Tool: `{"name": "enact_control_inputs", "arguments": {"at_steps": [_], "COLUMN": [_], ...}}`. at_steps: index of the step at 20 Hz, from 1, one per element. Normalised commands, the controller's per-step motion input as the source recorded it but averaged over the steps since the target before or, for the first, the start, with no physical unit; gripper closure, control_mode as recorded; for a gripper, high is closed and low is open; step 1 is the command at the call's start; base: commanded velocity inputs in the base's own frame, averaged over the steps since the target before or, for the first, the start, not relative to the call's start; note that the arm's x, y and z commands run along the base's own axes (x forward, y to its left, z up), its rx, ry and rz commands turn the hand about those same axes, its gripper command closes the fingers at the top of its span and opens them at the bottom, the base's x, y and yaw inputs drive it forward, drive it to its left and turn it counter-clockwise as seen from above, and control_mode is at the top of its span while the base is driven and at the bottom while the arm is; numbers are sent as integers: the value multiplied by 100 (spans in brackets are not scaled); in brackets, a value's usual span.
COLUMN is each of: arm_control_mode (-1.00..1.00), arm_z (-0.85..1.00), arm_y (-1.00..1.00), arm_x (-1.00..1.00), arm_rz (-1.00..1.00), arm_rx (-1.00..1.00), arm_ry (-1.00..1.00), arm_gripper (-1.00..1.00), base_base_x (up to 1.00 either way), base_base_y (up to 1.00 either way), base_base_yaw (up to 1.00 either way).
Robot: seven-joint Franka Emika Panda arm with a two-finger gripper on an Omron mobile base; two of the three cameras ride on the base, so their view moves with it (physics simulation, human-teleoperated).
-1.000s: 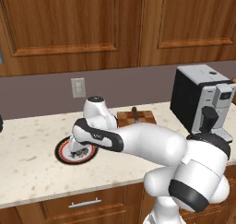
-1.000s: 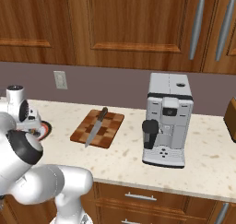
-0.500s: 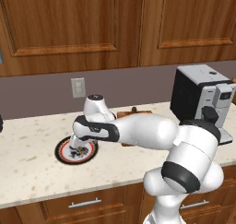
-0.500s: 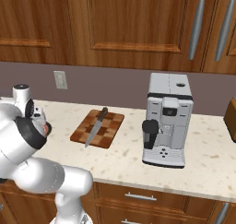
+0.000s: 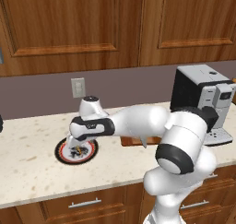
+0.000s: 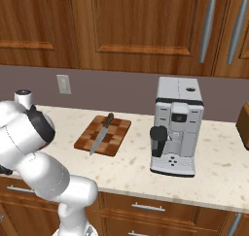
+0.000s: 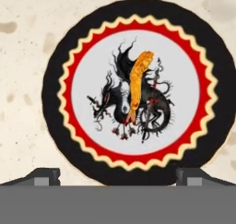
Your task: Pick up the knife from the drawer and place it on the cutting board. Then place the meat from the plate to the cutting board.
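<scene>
Hand view looks straight down on the plate [image 7: 55, 98], whose black and red-orange rim rings a white centre, and the meat [image 7: 137, 82] lies as a narrow orange strip across the dark printed motif, directly ahead of the pincer [image 7: 118, 176]. In the right base view the knife [image 6: 101, 133] already rests on the cutting board [image 6: 118, 138], well off to the pincer's side, so the step in hand appears to be fetching the meat.

To do it well, the arm should probably descend squarely over the strip's middle, with the two fingertips set to either side of its narrow width rather than its length. From this view the strip runs roughly away from the pincer and the tips flank it left and right, so the alignment looks about right. The tips would need to reach the plate's surface before closing, since the lump is thin and could slip out of a shallow pinch.

The pincer hangs above the plate in the left base view [image 5: 73, 144]. Its jaws stand fully apart, one dark fingertip [image 7: 44, 174] at each lower corner of the hand view. It holds nothing and touches nothing.
</scene>
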Motion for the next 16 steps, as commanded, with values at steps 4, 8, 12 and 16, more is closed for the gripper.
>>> {"name": "enact_control_inputs", "arguments": {"at_steps": [4,8,12,16], "arm_control_mode": [-100,-100,-100,-100], "arm_z": [-16,-15,-8,-10], "arm_y": [22,13,0,0], "arm_x": [10,11,10,11], "arm_rz": [0,1,0,0], "arm_rx": [0,0,0,0], "arm_ry": [0,0,-4,-5], "arm_gripper": [-100,-100,-100,-100], "base_base_x": [0,0,0,0], "base_base_y": [0,0,0,0], "base_base_yaw": [0,0,0,0]}}
